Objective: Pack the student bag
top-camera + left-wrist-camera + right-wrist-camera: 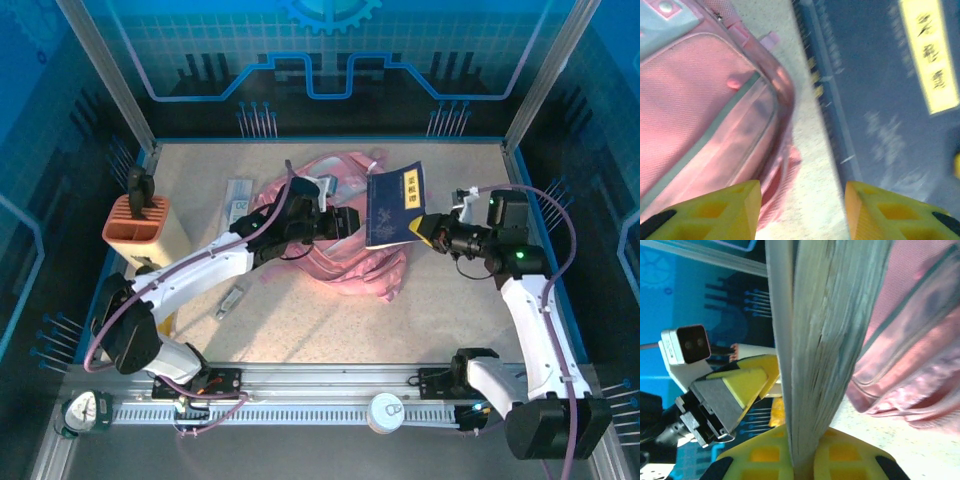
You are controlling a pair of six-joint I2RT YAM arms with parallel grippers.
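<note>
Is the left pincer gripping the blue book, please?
No, the left pincer is open, with nothing between its fingers; the right pincer is shut on the book.

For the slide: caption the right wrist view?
Right gripper pinches a book edge-on, pink student bag behind, left gripper alongside.

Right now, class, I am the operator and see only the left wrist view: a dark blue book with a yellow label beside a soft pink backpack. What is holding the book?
Observer: The right tool is shut on the edge of the dark blue book.
Operator: Is it inside the bag?
Observer: No; the top view shows it held tilted above the soft pink backpack.
Operator: Anything else nearby?
Observer: A salmon-orange pen holder box stands at the left of the top view, apart from the backpack.
</note>
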